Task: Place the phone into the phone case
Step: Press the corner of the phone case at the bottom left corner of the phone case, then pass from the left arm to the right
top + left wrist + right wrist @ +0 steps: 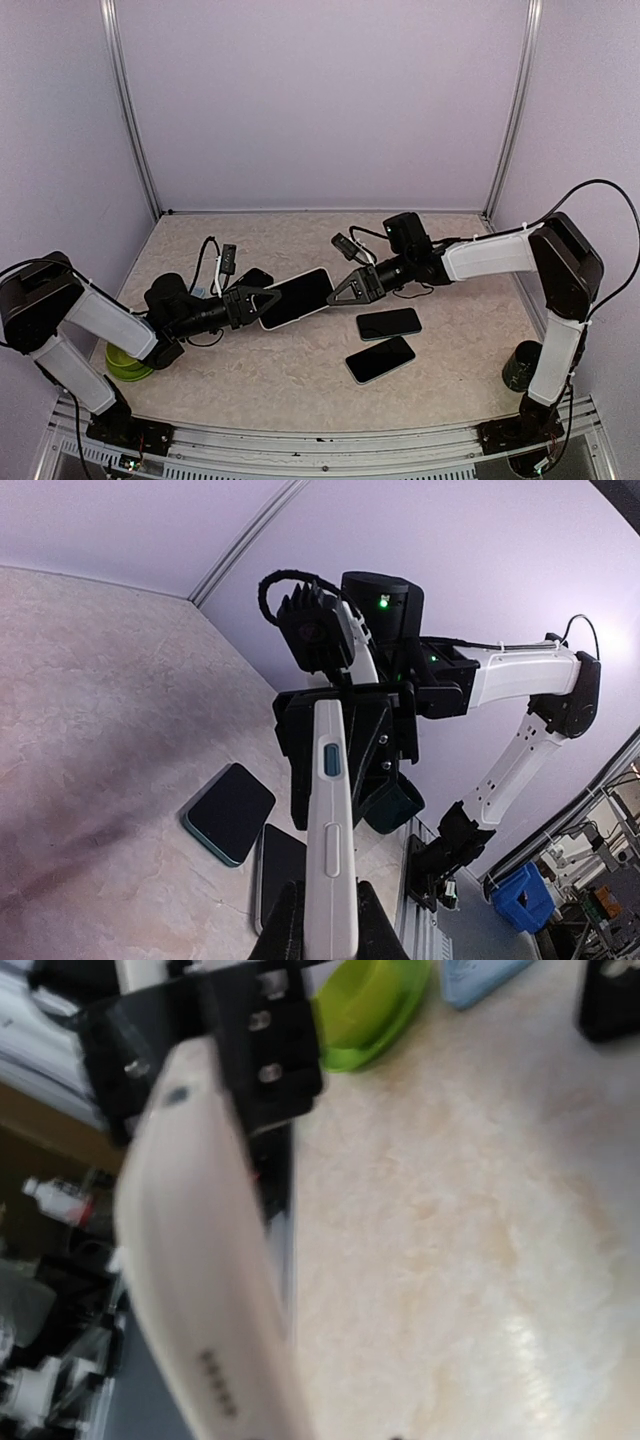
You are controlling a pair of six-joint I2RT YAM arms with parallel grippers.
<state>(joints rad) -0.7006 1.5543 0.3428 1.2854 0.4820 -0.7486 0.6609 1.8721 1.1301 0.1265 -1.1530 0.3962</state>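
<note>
Left fingers [285, 930] clamp one end of the white-edged phone [328, 810], markings unreadable.

Glossy phone [297, 298], matt speckled table [250, 375]

White phone case [330, 870]; beige marbled table [250, 385]; green bowl [122, 363].

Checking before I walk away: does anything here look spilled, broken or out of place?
Nothing spilled or broken. The white-edged phone hangs tilted above the table, clamped by the left pincer, with the right pincer at its far end. Two dark phones lie flat.
</note>
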